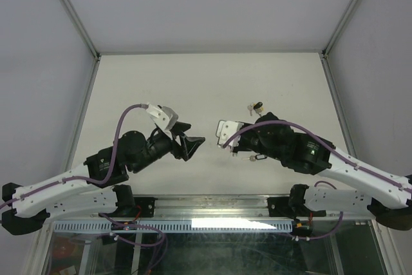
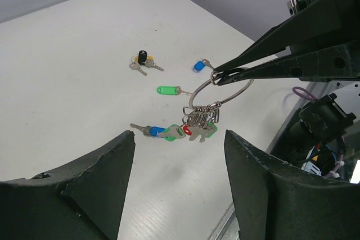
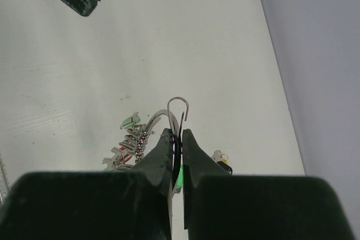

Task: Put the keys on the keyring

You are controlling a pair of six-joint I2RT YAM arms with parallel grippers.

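Above the smooth white counter [image 2: 67,54], the left pincer [image 1: 192,140] is spread wide and empty. The thin silver wire keyring [image 2: 239,95], hung with red- and green-capped keys [image 2: 197,128], is pinched at its top by the closed right pincer [image 2: 218,74].

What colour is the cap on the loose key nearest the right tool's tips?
Blue; the key shows best in left wrist view.
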